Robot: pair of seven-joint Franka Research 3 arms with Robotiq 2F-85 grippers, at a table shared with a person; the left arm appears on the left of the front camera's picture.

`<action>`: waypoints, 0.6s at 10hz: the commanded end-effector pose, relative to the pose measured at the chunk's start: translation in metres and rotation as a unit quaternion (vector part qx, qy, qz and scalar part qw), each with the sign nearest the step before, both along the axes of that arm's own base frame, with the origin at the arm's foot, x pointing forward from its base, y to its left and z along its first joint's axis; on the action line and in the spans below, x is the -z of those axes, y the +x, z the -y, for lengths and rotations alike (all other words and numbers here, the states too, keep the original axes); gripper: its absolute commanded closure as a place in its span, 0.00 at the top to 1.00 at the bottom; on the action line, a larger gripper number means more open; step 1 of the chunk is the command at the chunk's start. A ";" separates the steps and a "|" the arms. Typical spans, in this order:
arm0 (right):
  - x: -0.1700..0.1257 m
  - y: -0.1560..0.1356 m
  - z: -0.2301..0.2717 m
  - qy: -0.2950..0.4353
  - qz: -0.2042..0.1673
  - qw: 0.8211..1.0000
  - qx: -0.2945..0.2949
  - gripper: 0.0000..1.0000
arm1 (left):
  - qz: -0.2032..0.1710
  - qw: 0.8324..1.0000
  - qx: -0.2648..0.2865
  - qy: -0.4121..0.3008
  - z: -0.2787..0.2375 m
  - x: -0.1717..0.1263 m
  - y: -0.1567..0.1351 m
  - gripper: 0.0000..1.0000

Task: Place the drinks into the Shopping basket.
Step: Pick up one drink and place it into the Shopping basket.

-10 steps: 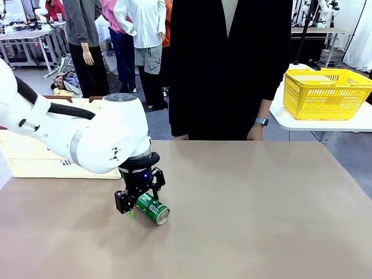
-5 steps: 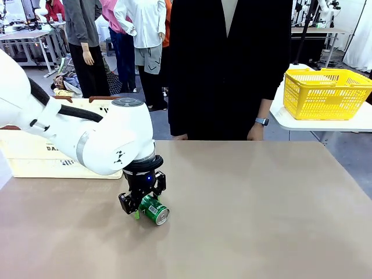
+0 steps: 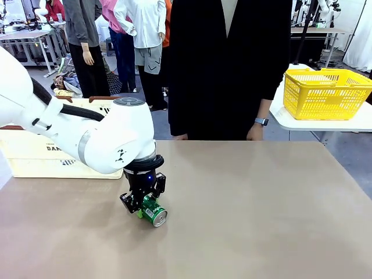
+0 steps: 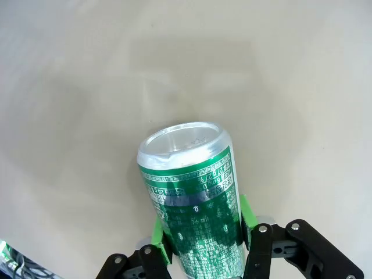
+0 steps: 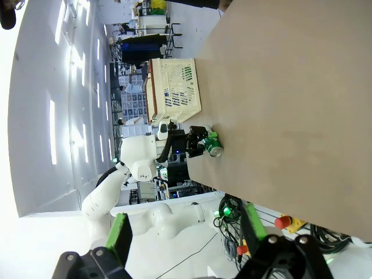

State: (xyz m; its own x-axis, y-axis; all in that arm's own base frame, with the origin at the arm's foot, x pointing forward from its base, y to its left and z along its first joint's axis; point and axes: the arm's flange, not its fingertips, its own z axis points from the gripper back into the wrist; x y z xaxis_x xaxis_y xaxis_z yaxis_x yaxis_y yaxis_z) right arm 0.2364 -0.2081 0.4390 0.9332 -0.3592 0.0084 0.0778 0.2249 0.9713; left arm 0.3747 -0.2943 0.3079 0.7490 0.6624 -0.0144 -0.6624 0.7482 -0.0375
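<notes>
Left hand (image 3: 143,205) around green can (image 3: 153,211), base hidden.

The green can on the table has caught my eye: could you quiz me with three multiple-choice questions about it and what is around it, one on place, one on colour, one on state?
1. Where is the green can?
A. In the cream basket
B. On the table between the left gripper's fingers
C. In the person's hand

2. What colour is the basket on the far side table?
A. Yellow
B. Red
C. Blue

3. How does the can lie?
A. Upright
B. On its side
C. Crushed flat

Answers:
1 B: the green can lies on the table with the left gripper closed on it, green pads against its sides.
2 A: the basket is yellow mesh.
3 B: its silver top faces sideways, towards the camera.
</notes>
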 end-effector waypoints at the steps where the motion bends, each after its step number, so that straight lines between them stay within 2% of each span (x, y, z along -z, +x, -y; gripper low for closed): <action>1: -0.001 -0.001 0.003 -0.004 0.005 1.000 -0.009 1.00 | -0.003 1.000 -0.007 0.019 0.005 0.005 0.002 0.00; 3: -0.001 -0.001 0.003 -0.004 0.005 1.000 -0.009 1.00 | 0.006 1.000 0.008 0.016 0.006 -0.009 0.000 0.00; 4: -0.001 -0.001 0.003 -0.004 0.005 1.000 -0.009 1.00 | 0.050 0.997 0.063 -0.002 0.008 -0.065 -0.003 0.00; 6: -0.001 -0.001 0.003 -0.004 0.005 1.000 -0.009 1.00 | 0.068 0.988 0.140 -0.024 0.004 -0.164 0.006 0.00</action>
State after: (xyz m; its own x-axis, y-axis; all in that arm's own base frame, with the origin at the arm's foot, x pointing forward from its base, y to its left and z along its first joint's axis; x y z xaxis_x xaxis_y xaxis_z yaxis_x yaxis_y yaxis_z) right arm 0.2364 -0.2082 0.4389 0.9332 -0.3591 0.0081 0.0781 0.2249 0.9712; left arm 0.3725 -0.3111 0.4164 0.8594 0.5057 0.0760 -0.4944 0.8596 -0.1291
